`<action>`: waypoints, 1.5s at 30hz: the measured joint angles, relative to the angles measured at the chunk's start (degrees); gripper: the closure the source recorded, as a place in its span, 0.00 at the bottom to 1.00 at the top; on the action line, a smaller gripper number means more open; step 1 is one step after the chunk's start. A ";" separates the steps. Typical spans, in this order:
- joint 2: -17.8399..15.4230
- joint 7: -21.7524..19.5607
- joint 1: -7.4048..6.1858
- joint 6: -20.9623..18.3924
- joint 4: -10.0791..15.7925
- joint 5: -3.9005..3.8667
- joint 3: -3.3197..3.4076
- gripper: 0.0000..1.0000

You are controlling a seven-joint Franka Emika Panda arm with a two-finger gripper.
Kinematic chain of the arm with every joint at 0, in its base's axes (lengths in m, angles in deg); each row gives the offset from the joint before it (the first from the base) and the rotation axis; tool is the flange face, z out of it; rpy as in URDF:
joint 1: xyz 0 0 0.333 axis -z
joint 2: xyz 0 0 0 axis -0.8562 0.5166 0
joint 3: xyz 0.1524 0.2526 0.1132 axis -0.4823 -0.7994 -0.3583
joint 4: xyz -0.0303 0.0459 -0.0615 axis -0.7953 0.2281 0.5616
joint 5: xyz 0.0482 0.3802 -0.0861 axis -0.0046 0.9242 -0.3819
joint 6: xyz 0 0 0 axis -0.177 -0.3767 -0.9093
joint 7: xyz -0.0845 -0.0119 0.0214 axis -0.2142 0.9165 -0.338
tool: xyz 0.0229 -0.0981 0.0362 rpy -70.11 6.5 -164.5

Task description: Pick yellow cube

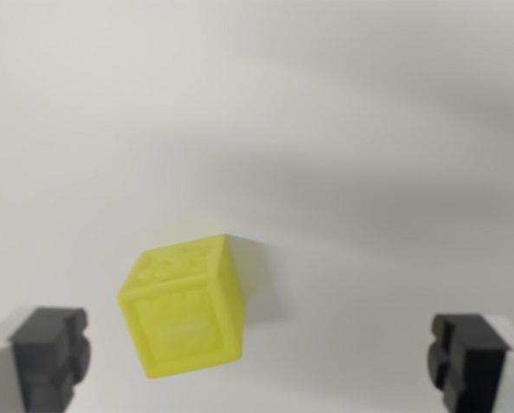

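The pick had not yet been made, judging by how things lay: the small translucent yellow plastic cube [185, 307] sat on the plain white tabletop [343, 129], its shadow close against it, with nothing gripping it. What remained, as far as one could judge, was the descent around the cube, the closing, and the lift.

The black-padded two-finger gripper [259, 357] was spread wide and held nothing, its dark pads [52, 353] showing at the bottom corners of the wrist view. The cube lay between them but off centre, nearer the pad on the wrist view's left and apart from both (its faces were turned at an angle to the pads, not square to them).

The camera looked down over the fingers at the table, so the wrist appeared to point downward above the cube. A shift toward the wrist view's left, and perhaps a twist, seemed needed before closing.
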State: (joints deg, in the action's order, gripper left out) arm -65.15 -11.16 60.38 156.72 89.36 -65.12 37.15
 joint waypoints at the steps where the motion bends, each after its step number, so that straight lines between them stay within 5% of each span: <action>1: 0.02 0.19 -0.03 0.36 0.31 0.01 0.00 0.00; 45: 4.12 9.02 -1.93 18.07 12.50 1.09 -0.02 0.00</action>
State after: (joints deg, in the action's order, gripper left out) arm -61.03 -2.14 58.45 174.79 101.85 -64.03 37.13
